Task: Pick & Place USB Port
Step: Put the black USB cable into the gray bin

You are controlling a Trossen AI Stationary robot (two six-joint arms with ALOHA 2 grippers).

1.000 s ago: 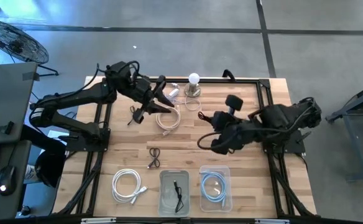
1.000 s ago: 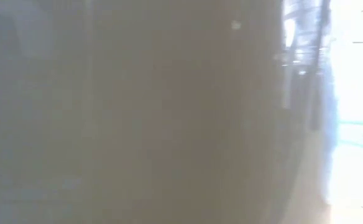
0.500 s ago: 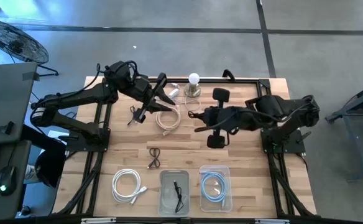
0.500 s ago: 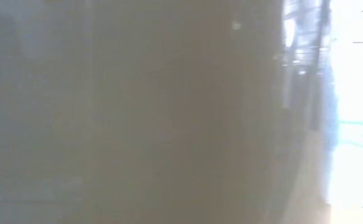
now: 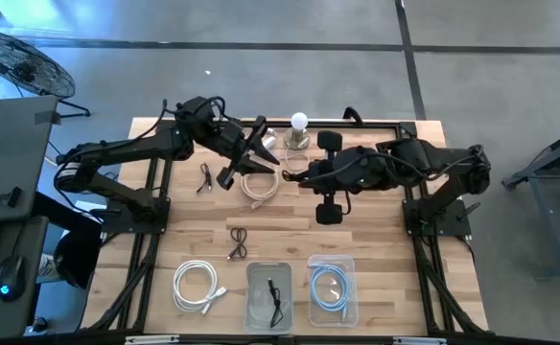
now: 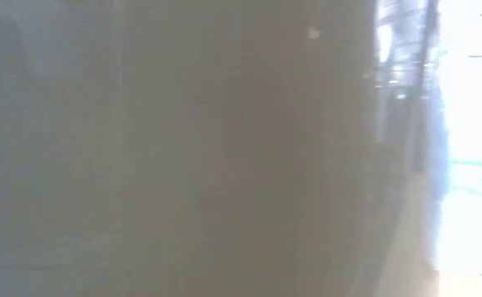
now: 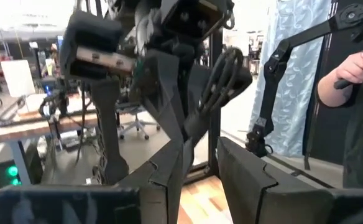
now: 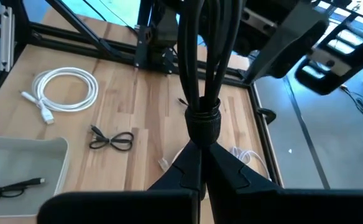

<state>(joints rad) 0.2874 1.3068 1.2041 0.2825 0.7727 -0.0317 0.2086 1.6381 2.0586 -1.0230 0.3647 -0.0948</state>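
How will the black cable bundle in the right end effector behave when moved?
Probably floppy: the black cable bundle is thin strands looped together, so it may sway from the right end effector. Likely light, being so thin. The wrap around its middle should keep the loops together.

Low view fully blurred; person [image 7: 355,124] cut by edge.

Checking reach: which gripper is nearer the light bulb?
Left. The left gripper sits just beside the light bulb; the right gripper, shut on a black cable bundle, hangs slightly farther out over the table.
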